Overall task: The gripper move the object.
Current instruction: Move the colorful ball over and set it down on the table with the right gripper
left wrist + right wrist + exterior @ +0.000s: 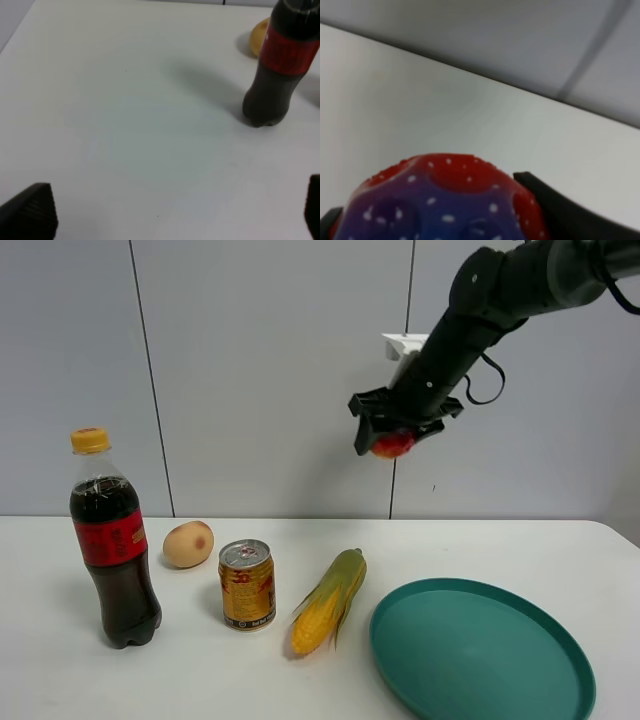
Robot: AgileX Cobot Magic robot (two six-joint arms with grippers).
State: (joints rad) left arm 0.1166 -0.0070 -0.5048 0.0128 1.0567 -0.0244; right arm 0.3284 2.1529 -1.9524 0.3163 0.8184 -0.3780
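My right gripper (393, 436) is high above the table, over the corn, and is shut on the small bumpy ball (393, 445). In the exterior view only the ball's red underside shows below the black fingers. In the right wrist view the ball (440, 200) fills the lower part, red and blue-purple with white dots, with a black finger (555, 210) pressed beside it. My left gripper (175, 210) is open and empty over bare table, near the cola bottle (280, 65); the left arm is out of the exterior view.
On the white table stand a cola bottle (112, 540), a tan potato (188, 544), a gold can (247, 584), a corn cob (328, 602) and a teal plate (545, 700) at the front right.
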